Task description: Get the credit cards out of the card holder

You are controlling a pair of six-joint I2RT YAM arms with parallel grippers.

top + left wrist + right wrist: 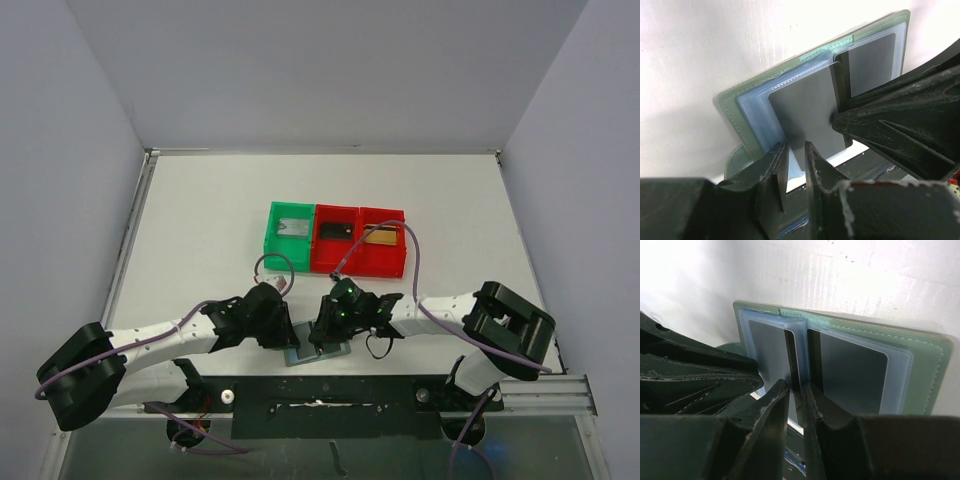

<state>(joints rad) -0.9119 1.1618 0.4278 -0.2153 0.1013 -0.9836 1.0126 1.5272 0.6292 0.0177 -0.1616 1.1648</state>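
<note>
Nearest me, a black mounting rail point(330, 405) runs along the near edge of the white table point(200, 220). Both my arm bases sit on it.

Just beyond the rail lies the pale green-grey folding card holder point(732, 107). It is open, cover down on the table, with blue-tinted clear plastic sleeves point(757, 117) fanned inside. Dark grey flat credit cards point(807, 112) sit in the sleeves. Two card faces show in each wrist view; the total I cannot make out.

My left claw point(796, 152): fingers stand close together, with a sleeve edge and a card corner in the narrow gap. Pinched or only flanked, I cannot tell.

My right claw point(796, 390): fingers stand close on either side of an upright sleeve leaf. Contact is not discernible.

Each claw blocks part of the other's wrist view. From above, the two together cover most of the holder.

Farther out, well apart from the holder, three bins stand touching in a row:
- a green plastic bin point(270, 238) holding a grey item point(292, 228)
- two red plastic bins point(335, 263), the middle one holding something dark and indistinct, the end one a gold-tan card point(381, 237)
</note>
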